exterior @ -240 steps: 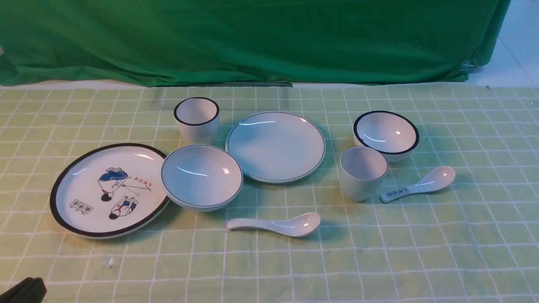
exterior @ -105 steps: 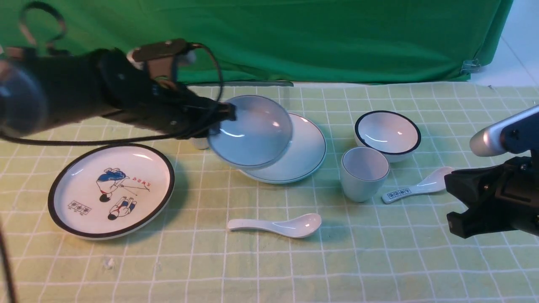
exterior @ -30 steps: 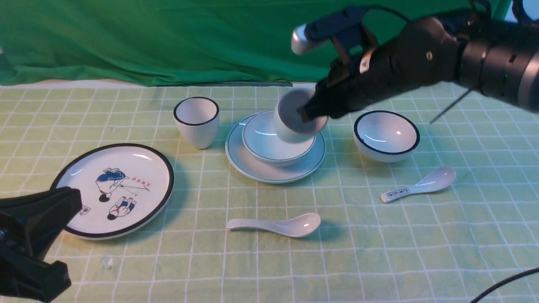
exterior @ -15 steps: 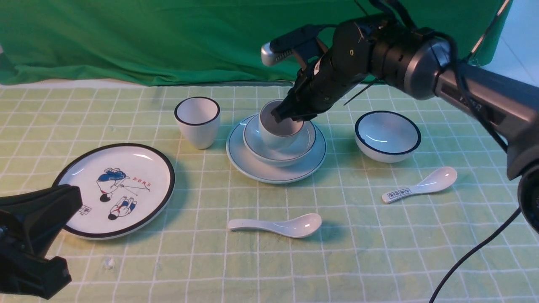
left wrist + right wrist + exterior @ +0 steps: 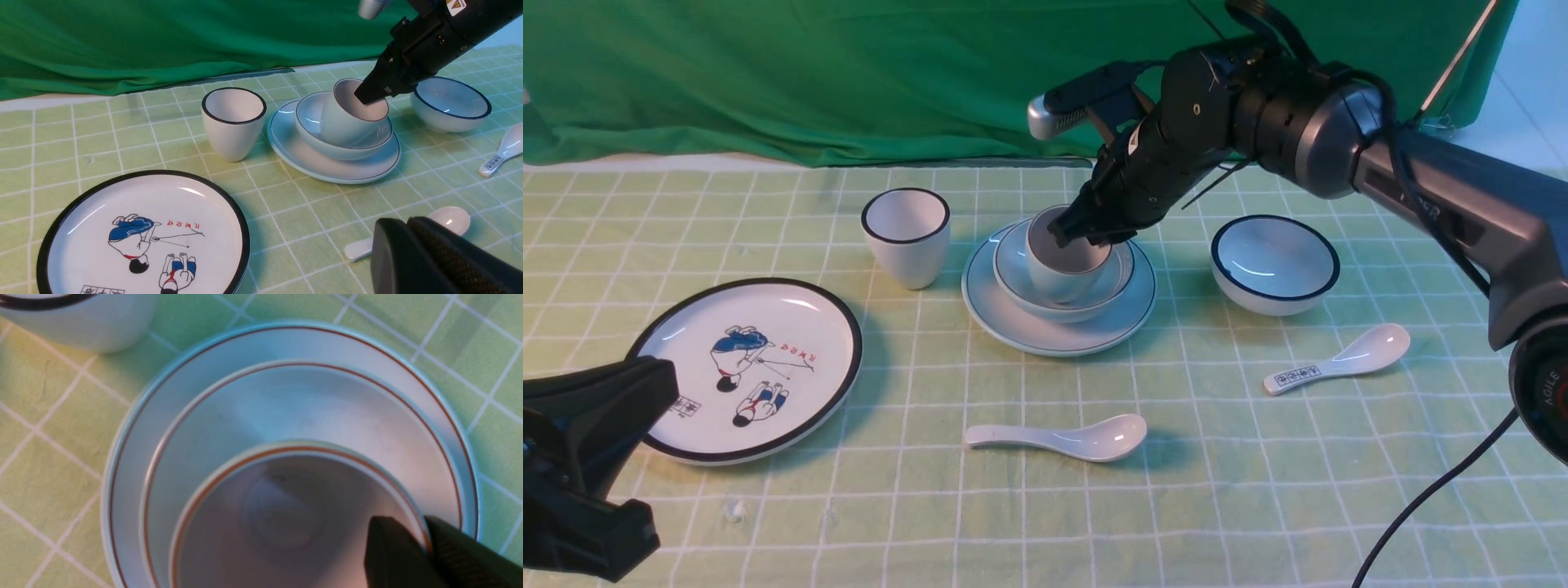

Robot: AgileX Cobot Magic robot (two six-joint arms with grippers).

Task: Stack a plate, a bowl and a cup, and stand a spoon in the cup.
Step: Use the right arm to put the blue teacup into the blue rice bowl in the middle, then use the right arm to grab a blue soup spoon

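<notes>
The plate (image 5: 1013,314) lies mid-table with the bowl (image 5: 1013,265) stacked in it. The cup (image 5: 1058,278) sits inside the bowl, slightly tilted. My right gripper (image 5: 1082,233) is shut on the cup's far rim, one finger inside and one outside, as the right wrist view (image 5: 425,533) shows over the cup (image 5: 282,514), bowl (image 5: 286,404) and plate (image 5: 196,363). The plain spoon (image 5: 1058,437) lies flat near the front. My left gripper (image 5: 662,388) is shut and empty at the front left; in its wrist view (image 5: 406,222) it partly hides the spoon (image 5: 449,214).
A black-rimmed cup (image 5: 905,237) stands left of the stack. A cartoon plate (image 5: 743,367) lies at the left. A black-rimmed bowl (image 5: 1274,261) and a labelled spoon (image 5: 1331,359) are at the right. Green cloth (image 5: 849,73) hangs behind.
My left arm set the bowl on the plate and drew back to the front left. My right gripper carried the cup over and lowered it into the bowl.
</notes>
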